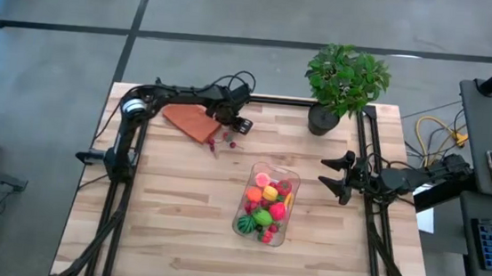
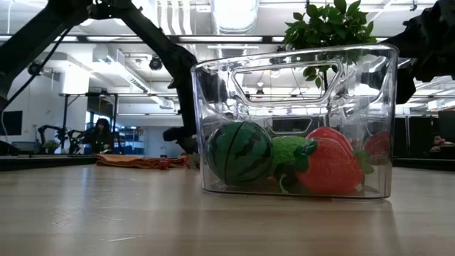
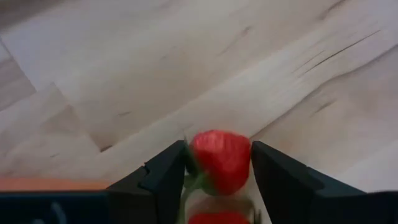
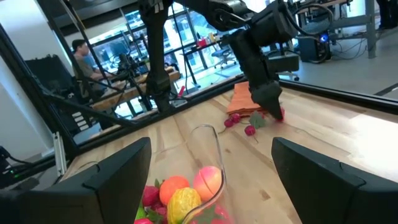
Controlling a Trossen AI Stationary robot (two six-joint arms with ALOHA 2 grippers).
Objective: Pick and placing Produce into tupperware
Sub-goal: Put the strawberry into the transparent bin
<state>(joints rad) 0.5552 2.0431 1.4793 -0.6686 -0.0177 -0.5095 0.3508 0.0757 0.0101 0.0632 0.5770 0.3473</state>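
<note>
A: Where is the left gripper [image 3: 219, 171] found, and what is seen at it?
B: It is lowered at the orange-brown pad [image 1: 192, 121], toward eleven o'clock on the counter [image 1: 178, 204]; a red strawberry [image 3: 221, 160] is seen between its fingers, which stand at the berry's sides; whether they press it cannot be told.

A: And the tupperware [image 1: 284, 232]?
B: It is set near the counter's middle, well apart from that pad; much produce [image 1: 264, 209] is held in it; the right gripper [image 1: 340, 177] is kept open just beside it, at three o'clock.
</note>
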